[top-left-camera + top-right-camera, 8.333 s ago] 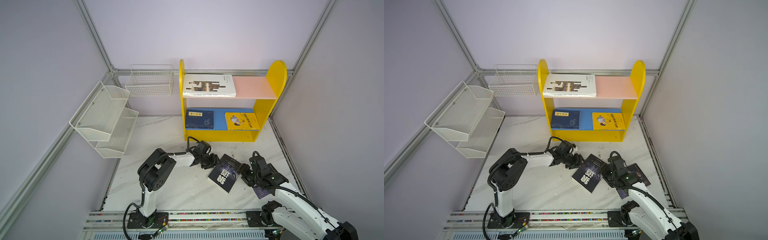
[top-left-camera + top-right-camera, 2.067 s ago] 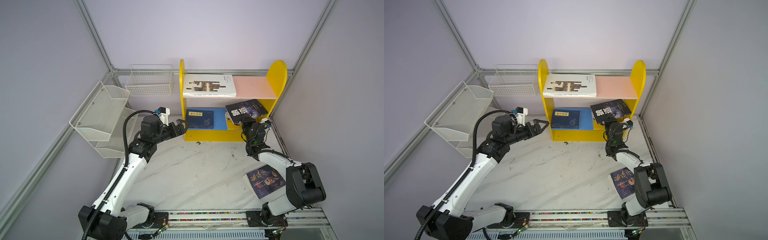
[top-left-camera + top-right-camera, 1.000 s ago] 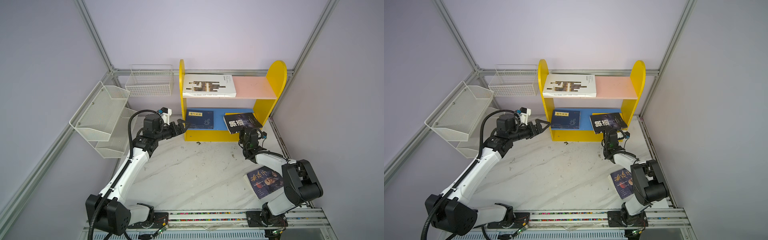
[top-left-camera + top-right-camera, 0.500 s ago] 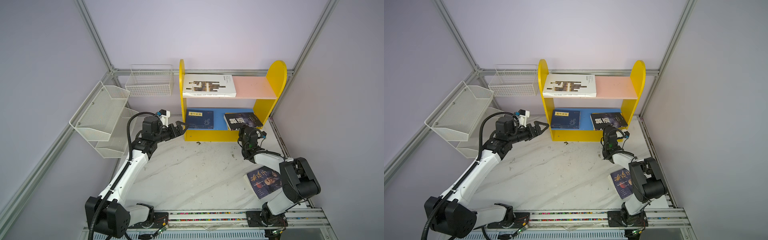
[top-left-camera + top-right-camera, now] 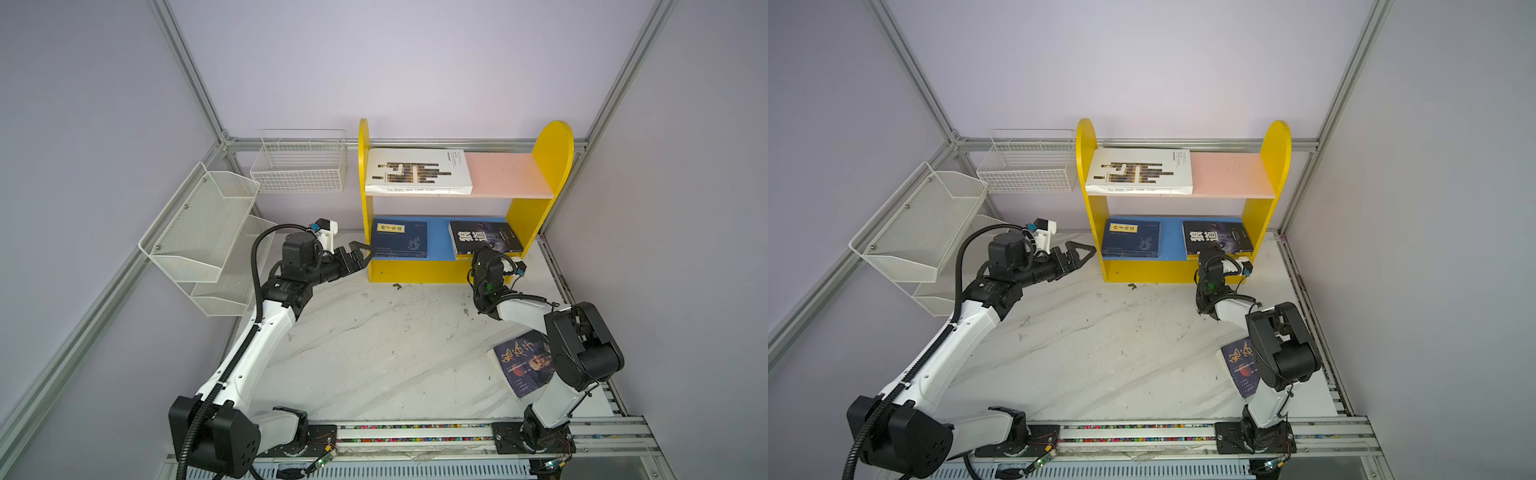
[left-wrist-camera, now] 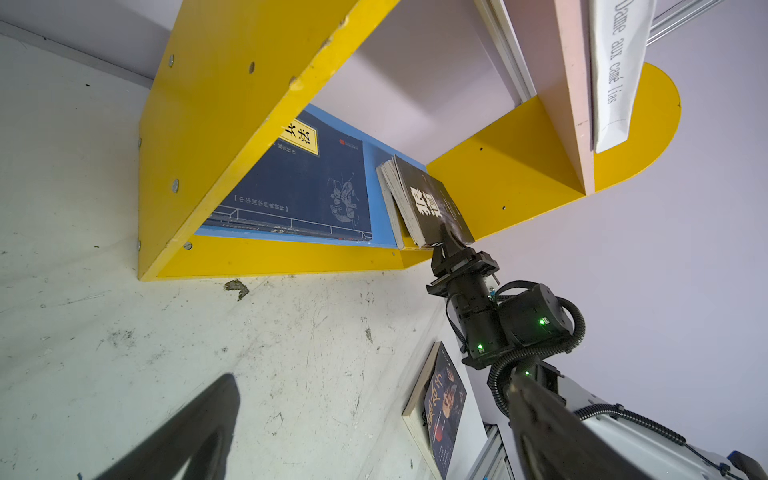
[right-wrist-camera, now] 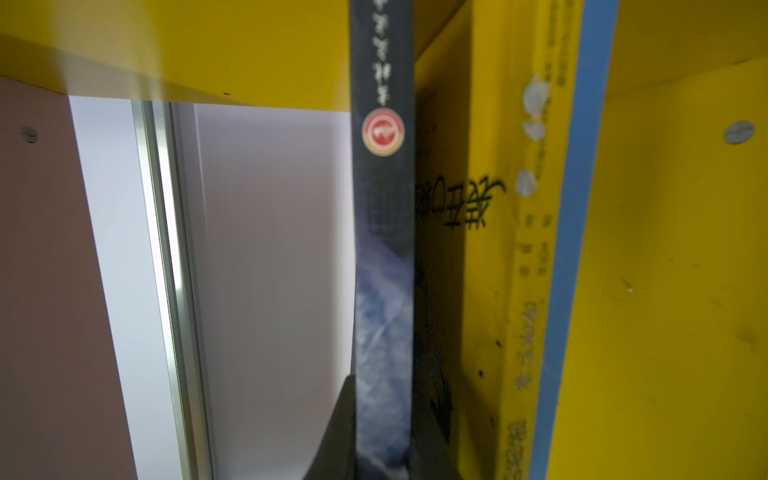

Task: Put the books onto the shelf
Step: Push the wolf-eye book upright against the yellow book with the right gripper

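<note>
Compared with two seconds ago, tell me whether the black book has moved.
Yes. The black book has come down from near the pink board to lie low over the blue board, right pincer shut on it.

Pink board: R half is being left free; L half is being taken by white book. Blue board: gap btwn navy book & black book is being left open.

My stereo head: high at front, looking down over table to shelf; both top views share whole scene. My left wrist camera: low by shelf end, facing across lower tier. My right wrist camera: tight on black book spine.
</note>
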